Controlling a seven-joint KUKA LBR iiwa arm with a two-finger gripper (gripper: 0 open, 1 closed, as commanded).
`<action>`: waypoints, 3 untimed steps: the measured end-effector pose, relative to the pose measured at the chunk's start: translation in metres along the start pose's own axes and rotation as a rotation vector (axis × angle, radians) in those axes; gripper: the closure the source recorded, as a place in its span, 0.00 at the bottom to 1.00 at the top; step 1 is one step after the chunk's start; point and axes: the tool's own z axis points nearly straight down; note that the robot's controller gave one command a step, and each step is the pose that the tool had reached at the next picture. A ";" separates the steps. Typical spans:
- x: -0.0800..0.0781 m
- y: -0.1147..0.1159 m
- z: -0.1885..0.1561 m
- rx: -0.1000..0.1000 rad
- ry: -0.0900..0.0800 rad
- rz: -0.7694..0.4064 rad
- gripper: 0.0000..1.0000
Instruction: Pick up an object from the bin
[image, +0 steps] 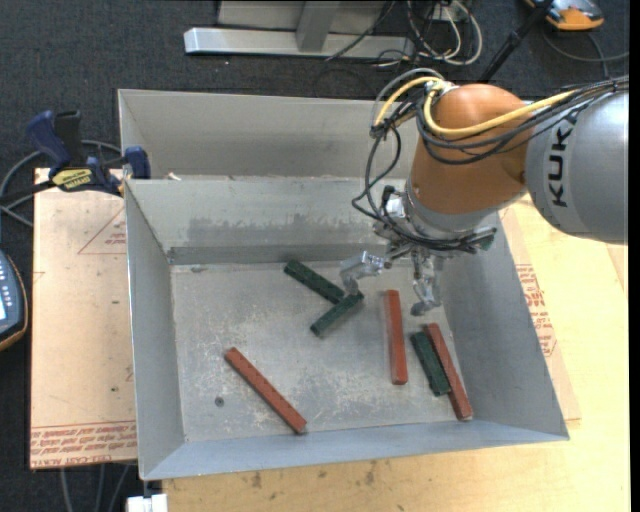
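Gripper is low over the right half of the grey metal bin. I see its fingers spread apart, gripping nothing. The upper end of a long flat red stick lies on the floor between the 2 fingertips. Just left, 2 dark green sticks meet in a V. To the right, a short dark green bar lies against a second red stick. A third red stick lies well apart, lower left.
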 end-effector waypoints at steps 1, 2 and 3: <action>-0.052 0.002 0.084 -0.006 0.002 -0.075 0.00; -0.049 -0.002 0.079 0.000 0.001 -0.069 1.00; -0.029 0.014 -0.150 0.011 -0.002 -0.021 1.00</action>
